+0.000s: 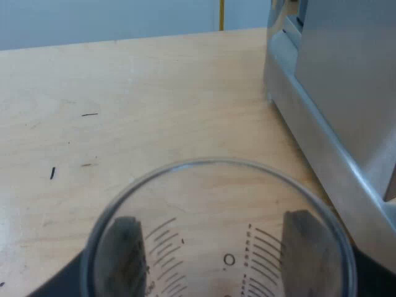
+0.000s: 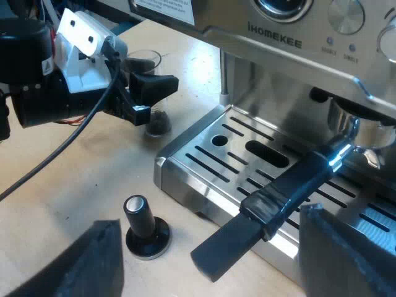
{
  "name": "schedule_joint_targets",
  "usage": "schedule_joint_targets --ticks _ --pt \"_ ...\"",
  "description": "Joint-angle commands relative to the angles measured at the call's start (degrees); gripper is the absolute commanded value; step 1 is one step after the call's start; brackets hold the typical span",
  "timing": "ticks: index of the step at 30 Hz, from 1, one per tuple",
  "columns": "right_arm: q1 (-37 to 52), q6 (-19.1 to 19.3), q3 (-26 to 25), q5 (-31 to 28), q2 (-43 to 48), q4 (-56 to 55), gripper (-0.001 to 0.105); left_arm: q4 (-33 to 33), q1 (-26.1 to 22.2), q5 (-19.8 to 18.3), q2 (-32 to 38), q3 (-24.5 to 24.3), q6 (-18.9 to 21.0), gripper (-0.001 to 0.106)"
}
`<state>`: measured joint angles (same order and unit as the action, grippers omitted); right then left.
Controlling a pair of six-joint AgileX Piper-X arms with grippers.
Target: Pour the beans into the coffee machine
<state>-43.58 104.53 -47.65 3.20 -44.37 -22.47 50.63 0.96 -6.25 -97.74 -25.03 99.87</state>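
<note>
Holding the measuring glass (image 1: 223, 229) in my left gripper (image 1: 213, 263) at the moment, fingers (image 1: 127, 250) pinched on opposite sides of it. I can see both dark pads through the clear wall, plus the printed scale lines. The glass is upright and either on the wooden table (image 1: 124, 111) or just above it, can't tell which from the left wrist view. The brushed metal side of the espresso machine (image 1: 346, 111) is close beside it. From the right wrist view, that left gripper (image 2: 145, 93) and the measuring glass (image 2: 143, 62) are out past the far corner of the drip tray (image 2: 247, 148), near the machine's front corner and well away from my right hand. There's something dark low in the glass, probably the beans, but it's too murky for me to swear to it. My right gripper (image 2: 210, 247) is spread wide and gripping nothing, its fingers (image 2: 93, 260) far apart, hovering by the near edge of the tray. Just ahead of that hand, between the two fingers, is the dark handle (image 2: 278, 198) of the metal holder (image 2: 365, 130), which is locked into the machine's front and sticks out over the tray toward me. The tamper (image 2: 145, 230) with the black knob stands upright on the table just beside the tray's near corner. It's close to one of my right fingers and well apart from the glass.
</note>
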Motion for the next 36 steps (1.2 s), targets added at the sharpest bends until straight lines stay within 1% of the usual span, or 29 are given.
schedule_joint_targets --ticks 1,2,6,10,11,15,16,18,19,22,25,26,29,30,32,33,34,35,36 --pt "-0.1 0.6 -0.7 -0.9 0.1 0.8 0.062 0.5 0.2 0.0 0.0 -0.4 0.6 0.041" --pt "-0.1 0.6 -0.7 -1.3 0.1 0.8 0.062 0.7 0.2 -0.4 0.1 -0.4 0.6 0.041" --pt "-0.1 0.6 -0.7 -1.8 0.1 0.8 0.062 0.2 0.2 -4.3 2.7 -0.3 0.6 0.041" --pt "-0.1 0.6 -0.7 -1.8 0.1 0.8 0.062 -1.7 0.2 -6.1 6.5 -0.3 0.9 0.041" --pt "-0.1 0.6 -0.7 -1.8 0.1 0.8 0.062 -3.4 0.2 -6.2 8.1 -0.3 2.0 0.041" --pt "-0.1 0.6 -0.7 -1.8 0.1 0.8 0.062 -11.8 0.2 -6.1 13.4 -0.3 3.2 0.041" --pt "-0.1 0.6 -0.7 -1.8 0.1 0.8 0.062 -12.6 0.2 -6.1 14.2 -0.3 3.2 0.040" --pt "-0.1 0.6 -0.7 -1.8 0.1 0.8 0.062 -16.6 0.2 -6.1 17.5 -0.3 3.2 0.040" --pt "-0.1 0.6 -0.7 -1.8 0.1 0.8 0.062 -17.3 0.2 -6.1 18.1 -0.3 3.2 0.040" --pt "-0.1 0.6 -0.7 -1.8 0.1 0.8 0.062 -20.5 0.2 -5.4 23.0 -0.3 3.2 0.040" --pt "-0.1 0.6 -0.7 -1.8 0.1 0.8 0.062 -23.6 0.2 -3.5 28.2 -0.3 3.2 0.040" --pt "-0.1 0.6 -0.7 -1.8 0.1 0.8 0.062 -25.5 0.2 -2.6 30.6 -0.3 3.2 0.040" --pt "-0.1 0.6 -0.7 -1.8 0.1 0.8 0.062 -26.8 0.2 -2.2 32.6 -0.3 3.2 0.040" --pt "-0.1 0.6 -0.7 -1.8 0.1 0.8 0.062 -31.7 0.2 -2.2 39.0 -0.3 3.2 0.040" --pt "-0.1 0.6 -0.7 -1.8 0.1 0.8 0.062 -33.6 0.2 -2.0 42.0 -0.3 3.2 0.040" --pt "-0.1 0.6 -0.7 -1.8 0.1 0.8 0.062 -35.9 0.2 -2.0 44.4 -0.5 3.2 0.040" --pt "-0.1 0.6 -0.7 -1.8 0.1 0.8 0.062 -36.3 0.2 -2.0 44.8 -0.6 3.2 0.040" --pt "-0.1 0.6 -0.7 -1.8 0.1 1.3 0.062 -38.6 0.2 -1.8 47.1 -1.1 3.2 0.040" --pt "-0.1 0.6 -0.7 -1.8 0.1 2.0 0.062 -39.4 0.2 -1.7 47.5 -1.3 3.2 0.040"
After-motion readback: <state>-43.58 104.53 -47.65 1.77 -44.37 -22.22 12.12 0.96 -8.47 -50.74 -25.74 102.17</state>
